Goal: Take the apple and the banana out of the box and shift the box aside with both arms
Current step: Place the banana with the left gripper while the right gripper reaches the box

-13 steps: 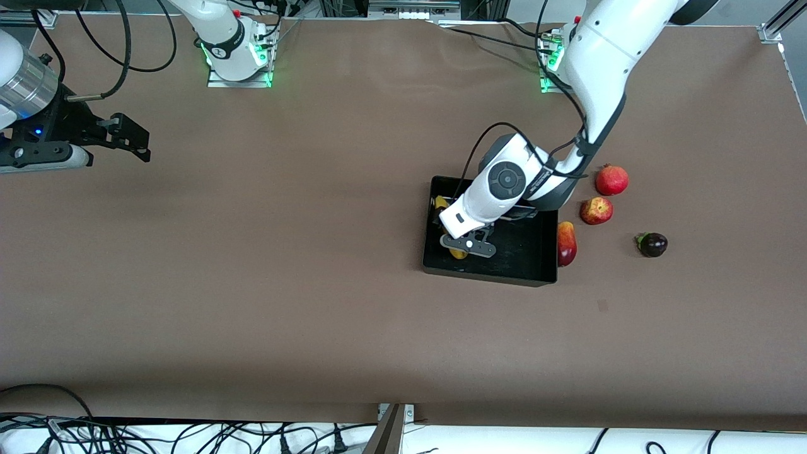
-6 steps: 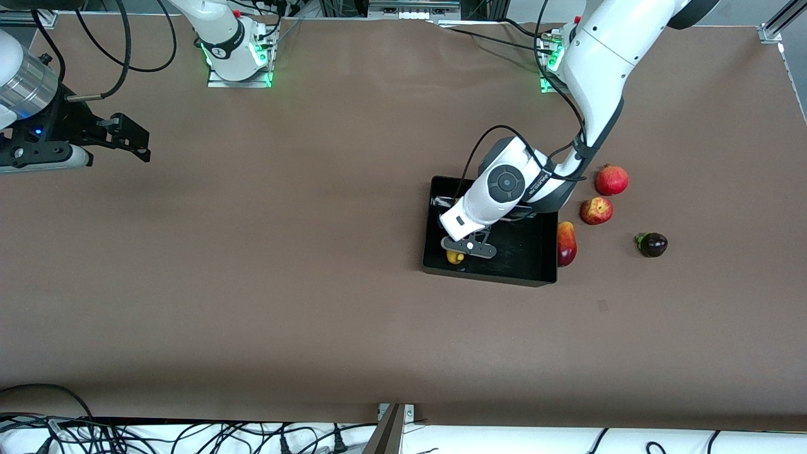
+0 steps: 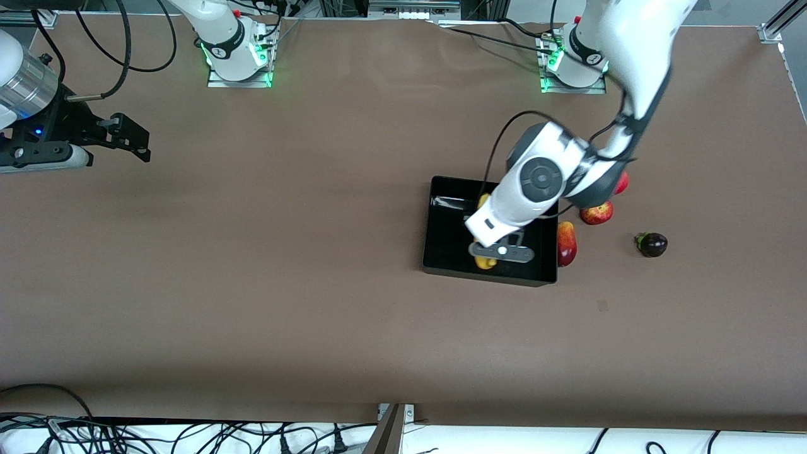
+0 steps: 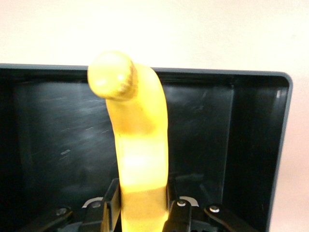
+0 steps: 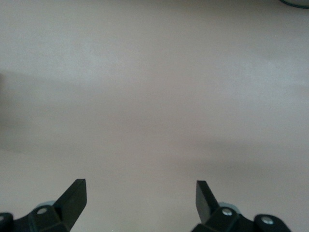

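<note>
No legible text or labels anywhere.

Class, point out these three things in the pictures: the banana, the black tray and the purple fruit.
banana (image 4: pixel 140 145): left wrist view, middle of its curved body.
tray (image 3: pixel 441 243): front view, bare floor toward the right arm's end.
purple fruit (image 3: pixel 654 244): front view, centre of its dark round body.

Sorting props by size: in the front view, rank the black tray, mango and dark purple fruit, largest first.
1. Black tray
2. Mango
3. Dark purple fruit
</note>
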Tool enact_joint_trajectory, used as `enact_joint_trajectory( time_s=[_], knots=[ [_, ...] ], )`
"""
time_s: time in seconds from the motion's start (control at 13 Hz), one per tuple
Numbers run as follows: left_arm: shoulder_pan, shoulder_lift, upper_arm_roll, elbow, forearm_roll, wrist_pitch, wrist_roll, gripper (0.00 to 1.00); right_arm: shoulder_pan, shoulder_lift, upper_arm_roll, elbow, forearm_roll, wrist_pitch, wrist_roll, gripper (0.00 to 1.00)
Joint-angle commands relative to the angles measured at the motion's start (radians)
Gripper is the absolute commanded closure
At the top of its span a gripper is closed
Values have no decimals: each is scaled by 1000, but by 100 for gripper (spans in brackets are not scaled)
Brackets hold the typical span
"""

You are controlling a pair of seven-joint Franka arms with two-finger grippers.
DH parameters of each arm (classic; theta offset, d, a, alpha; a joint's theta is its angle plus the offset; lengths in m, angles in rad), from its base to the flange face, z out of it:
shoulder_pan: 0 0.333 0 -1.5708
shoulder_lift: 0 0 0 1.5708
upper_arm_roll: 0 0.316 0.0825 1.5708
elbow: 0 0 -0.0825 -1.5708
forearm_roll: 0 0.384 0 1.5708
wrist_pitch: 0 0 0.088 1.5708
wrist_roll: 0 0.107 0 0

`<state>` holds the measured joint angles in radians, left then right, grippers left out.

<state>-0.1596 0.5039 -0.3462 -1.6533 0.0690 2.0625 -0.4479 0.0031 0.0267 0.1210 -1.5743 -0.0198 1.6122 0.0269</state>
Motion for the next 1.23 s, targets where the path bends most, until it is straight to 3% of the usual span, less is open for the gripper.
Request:
enact_joint_trajectory(
  time_s=[0.0, 0.31, 0.46, 0.62, 0.77, 0.85, 0.92, 1.15],
  knots=[
    [110, -42, -1, 136, 12, -288, 14, 100, 12, -7, 5, 8, 3, -11, 1, 0],
    [339, 23, -1, 150, 18, -317, 297, 99, 52, -4, 3, 8, -5, 0, 15, 0],
    [393, 89, 1, 130, 93, -224, 420, 98, 58, -1, 3, 8, 1, 20, 7, 0],
    [428, 137, 1, 90, 176, -89, 425, 98, 80, 13, 3, 2, 3, 8, -4, 0],
    [452, 194, 3, 90, 230, 26, 451, 94, 123, 96, 3, -4, -2, -49, -33, 0],
    [466, 208, 3, 89, 244, 71, 469, 69, 139, 117, 3, -1, 4, -48, -41, 0],
    [463, 206, 3, 90, 244, 74, 495, 1, 185, 151, 3, 2, 4, -28, -24, 0],
    [469, 165, -4, 125, 238, 15, 523, 0, 282, 251, 3, 2, 40, 124, 126, 0]
  ],
)
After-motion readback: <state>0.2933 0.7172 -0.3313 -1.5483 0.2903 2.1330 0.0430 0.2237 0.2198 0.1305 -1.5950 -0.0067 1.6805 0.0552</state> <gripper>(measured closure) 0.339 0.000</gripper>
